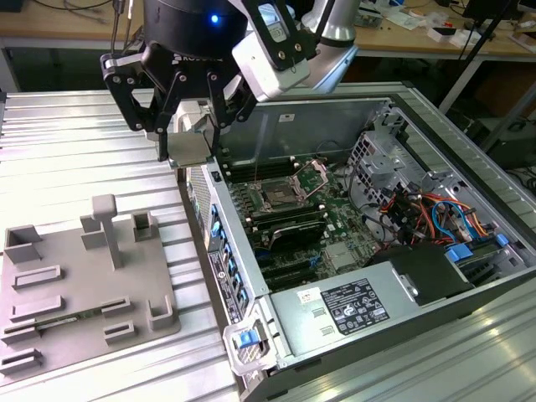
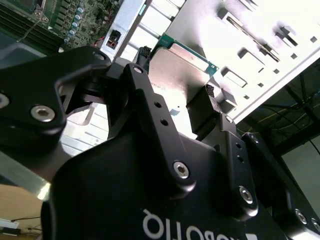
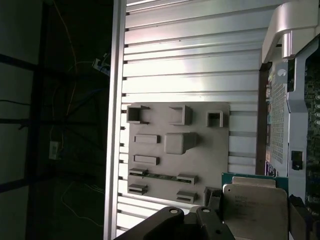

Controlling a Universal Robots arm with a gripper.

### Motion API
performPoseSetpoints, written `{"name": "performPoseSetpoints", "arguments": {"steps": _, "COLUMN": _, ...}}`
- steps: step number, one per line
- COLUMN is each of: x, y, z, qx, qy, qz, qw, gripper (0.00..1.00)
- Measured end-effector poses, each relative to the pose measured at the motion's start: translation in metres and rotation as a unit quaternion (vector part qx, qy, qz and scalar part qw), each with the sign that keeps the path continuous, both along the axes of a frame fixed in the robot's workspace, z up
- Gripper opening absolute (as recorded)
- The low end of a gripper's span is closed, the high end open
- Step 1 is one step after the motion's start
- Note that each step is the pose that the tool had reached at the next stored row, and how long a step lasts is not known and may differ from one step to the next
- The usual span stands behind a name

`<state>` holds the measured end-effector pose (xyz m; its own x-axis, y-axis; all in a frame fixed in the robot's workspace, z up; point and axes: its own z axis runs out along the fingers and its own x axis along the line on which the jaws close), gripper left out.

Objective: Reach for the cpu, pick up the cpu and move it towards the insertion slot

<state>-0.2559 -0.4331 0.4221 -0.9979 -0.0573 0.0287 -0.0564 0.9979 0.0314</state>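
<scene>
Gripping the cpu (image 1: 189,149) by two opposite edges, your pincer (image 1: 188,156) is closed to the chip's width and hangs over the worktop (image 1: 67,142), just beside the computer case (image 1: 219,243). Its near wall stands between chip and insertion slot (image 1: 276,199). You'll see the grey fixture tray (image 1: 75,293) on the exterior view's left.

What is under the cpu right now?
The cpu, shut in the gripper, hangs roughly over the ribbed table beside the case side wall. The spot directly beneath is covered by the chip itself.
</scene>
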Motion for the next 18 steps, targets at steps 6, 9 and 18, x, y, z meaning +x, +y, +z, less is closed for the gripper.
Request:
{"name": "performPoseSetpoints", "arguments": {"steps": 6, "x": 0.0005, "y": 0.0, "z": 0.0, "qx": 0.0, "qy": 0.0, "qz": 0.0, "qw": 1.0, "gripper": 0.55}}
{"name": "performPoseSetpoints", "arguments": {"steps": 9, "x": 0.002, "y": 0.0, "z": 0.0, "qx": 0.0, "qy": 0.0, "qz": 0.0, "qw": 1.0, "gripper": 0.55}}
{"name": "performPoseSetpoints", "arguments": {"steps": 18, "x": 0.0096, "y": 0.0, "z": 0.0, "qx": 0.0, "qy": 0.0, "qz": 0.0, "qw": 1.0, "gripper": 0.55}}
